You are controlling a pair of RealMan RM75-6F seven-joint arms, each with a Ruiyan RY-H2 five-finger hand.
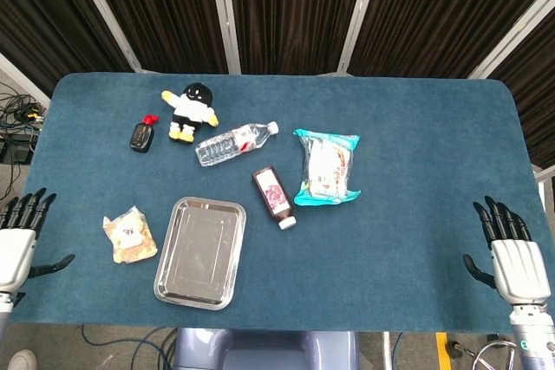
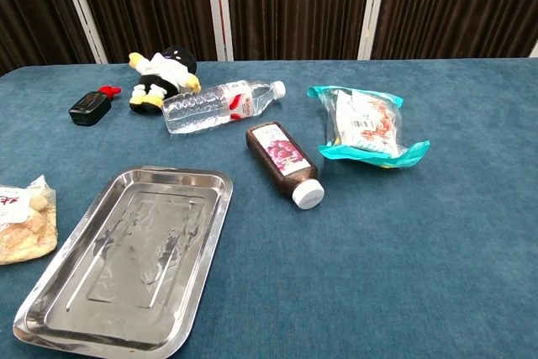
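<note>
Snack bag [image 1: 130,238], the thing nearest the left hand [image 1: 15,246], is seen in the head view lying flat on the blue table [image 1: 416,153], just left of the steel tray [image 1: 200,251]. It is judged that nothing has been started: no thing is held or touched, and the tray is seen bare. The left hand is held at the table's left edge, fingers spread and grasping nothing, with the snack bag to its right and apart from it. The right hand [image 1: 512,253] is held at the far right edge, likewise spread and free, well apart from everything; the teal packet [image 1: 326,167] is the nearest thing to it. Between packet and tray a dark bottle [image 1: 274,196] is laid, and behind it a water bottle [image 1: 234,143], a plush toy [image 1: 191,111] and a small black object [image 1: 140,134].

In the chest view neither hand is shown. The snack bag [image 2: 25,223] is cut by the left border, beside the tray [image 2: 50,325]; the dark bottle [image 2: 285,162] lies with its white cap toward the camera.
</note>
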